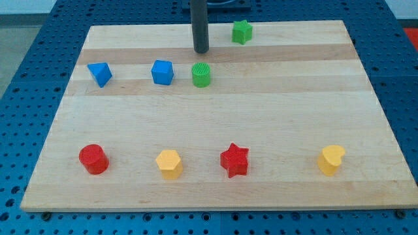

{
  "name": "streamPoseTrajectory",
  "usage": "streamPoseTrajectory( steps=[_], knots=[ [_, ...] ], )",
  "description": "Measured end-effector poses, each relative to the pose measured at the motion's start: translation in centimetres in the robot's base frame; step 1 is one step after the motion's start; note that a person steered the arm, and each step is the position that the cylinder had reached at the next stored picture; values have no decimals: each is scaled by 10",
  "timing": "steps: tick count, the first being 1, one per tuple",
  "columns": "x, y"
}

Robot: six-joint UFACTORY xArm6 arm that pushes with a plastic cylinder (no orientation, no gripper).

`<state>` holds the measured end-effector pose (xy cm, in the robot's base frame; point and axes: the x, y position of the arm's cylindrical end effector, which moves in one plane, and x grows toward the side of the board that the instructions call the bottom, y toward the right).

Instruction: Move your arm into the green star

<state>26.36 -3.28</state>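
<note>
The green star (241, 31) sits near the view's top, right of centre, on the wooden board (215, 117). My tip (201, 51) is the lower end of the dark rod. It stands to the left of and slightly below the star, with a clear gap between them. A green cylinder (202, 75) lies just below my tip, not touching it.
A blue cube (162, 72) and a blue angular block (100, 74) lie at the upper left. Along the view's bottom stand a red cylinder (93, 158), a yellow hexagon (169, 163), a red star (234, 160) and a yellow heart-like block (331, 159).
</note>
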Motion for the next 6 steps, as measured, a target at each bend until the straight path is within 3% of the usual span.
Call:
streamPoseTrajectory(
  steps=[2,6],
  knots=[
    [-69,19],
    [-70,123]
  ],
)
